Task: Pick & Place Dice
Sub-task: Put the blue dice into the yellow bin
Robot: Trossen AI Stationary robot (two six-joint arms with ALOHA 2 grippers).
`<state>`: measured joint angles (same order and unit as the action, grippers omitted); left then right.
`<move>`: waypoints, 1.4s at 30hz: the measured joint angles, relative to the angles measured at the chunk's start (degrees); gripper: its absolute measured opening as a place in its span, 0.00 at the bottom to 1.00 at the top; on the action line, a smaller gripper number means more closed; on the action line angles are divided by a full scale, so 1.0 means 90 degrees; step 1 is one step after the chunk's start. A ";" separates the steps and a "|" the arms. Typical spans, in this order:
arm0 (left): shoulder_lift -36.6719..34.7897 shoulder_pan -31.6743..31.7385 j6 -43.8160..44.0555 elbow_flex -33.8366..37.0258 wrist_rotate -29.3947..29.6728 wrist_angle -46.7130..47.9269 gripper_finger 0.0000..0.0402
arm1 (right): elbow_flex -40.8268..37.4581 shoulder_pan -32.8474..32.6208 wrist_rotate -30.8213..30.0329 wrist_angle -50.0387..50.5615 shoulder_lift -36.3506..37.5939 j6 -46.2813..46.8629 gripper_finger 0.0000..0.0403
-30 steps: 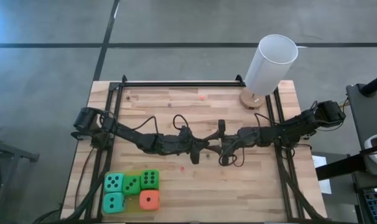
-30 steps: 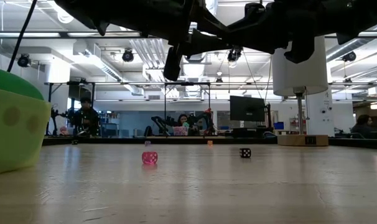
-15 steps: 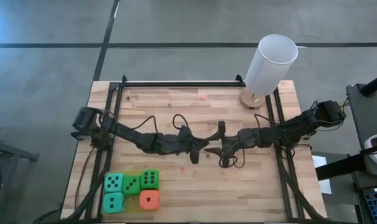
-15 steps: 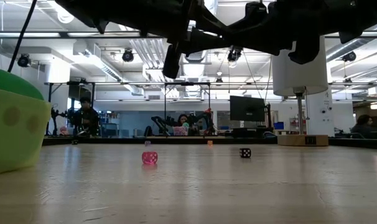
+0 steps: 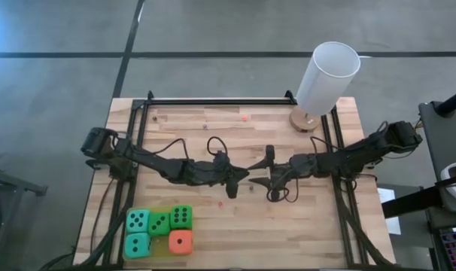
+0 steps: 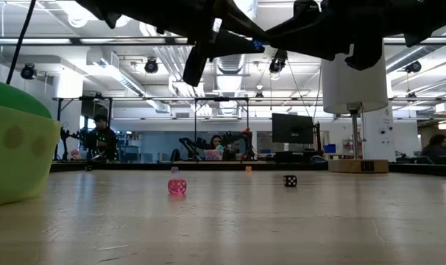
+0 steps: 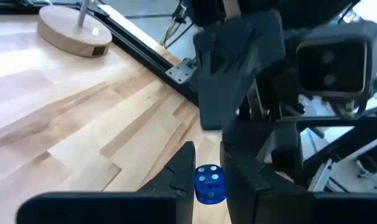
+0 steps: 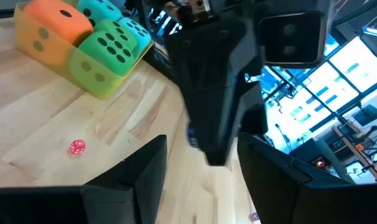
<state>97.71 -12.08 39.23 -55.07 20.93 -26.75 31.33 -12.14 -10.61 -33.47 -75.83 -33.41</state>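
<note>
Two dark robot hands meet above a pale wooden counter [image 5: 288,226].
The left hand [image 7: 207,177] clenches a tiny blue die [image 7: 208,184]; facing it, the right hand [image 8: 201,158] is spread, released. Five soft foam dice [image 5: 159,230] cluster at the near-left corner. A white cylinder [image 5: 326,77] stands far right.

Both grippers — left gripper [image 5: 241,179], right gripper [image 5: 264,181] — meet mid-table (dice [image 5: 159,231] apart).

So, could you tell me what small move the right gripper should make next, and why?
Probably ease back, still open, from the small blue die. The left gripper holds it pinched above the table, and the right gripper faces it with its fingers open.
</note>
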 joint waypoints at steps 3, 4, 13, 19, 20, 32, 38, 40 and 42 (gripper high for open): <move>-0.0113 -0.0005 -0.0001 -0.0002 -0.0061 0.0394 0.14 | 0.0000 0.0000 0.0000 0.0240 0.0192 0.0049 0.48; -0.0173 -0.0005 -0.0004 0.0000 -0.0127 0.0565 0.14 | 0.0000 0.0000 0.0000 0.0282 0.0248 0.0079 0.48; -0.1145 -0.0138 -0.0279 0.0000 -0.0263 0.2433 0.14 | 0.0000 -0.0213 0.0018 0.0783 0.0734 0.0207 0.48; -0.1655 -0.0576 -0.0515 0.0012 -0.0284 0.3367 0.14 | -0.0005 -0.0328 0.0025 0.0800 0.0806 0.0194 0.48; -0.1722 -0.0658 -0.0640 0.0012 -0.0277 0.3425 0.14 | -0.0005 -0.0328 0.0027 0.0799 0.0806 0.0194 0.48; -0.2018 -0.1611 -0.0880 -0.0007 -0.0899 0.4301 0.14 | -0.0005 -0.0321 0.0024 0.0847 0.0806 0.0153 0.48; -0.2018 -0.2126 0.0586 -0.0005 -0.1307 0.5448 0.14 | -0.0005 -0.0321 0.0024 0.0845 0.0806 0.0168 0.48; -0.2016 -0.2313 0.1325 -0.0006 -0.1508 0.5789 0.14 | -0.0005 -0.0321 0.0027 0.0846 0.0806 0.0167 0.48; -0.2013 -0.2510 0.1900 -0.0005 -0.1764 0.6003 0.14 | -0.0005 -0.0321 0.0025 0.0845 0.0806 0.0165 0.48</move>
<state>79.59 -34.66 56.33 -55.11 5.05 27.28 31.29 -15.03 -10.39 -25.87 -68.58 -31.92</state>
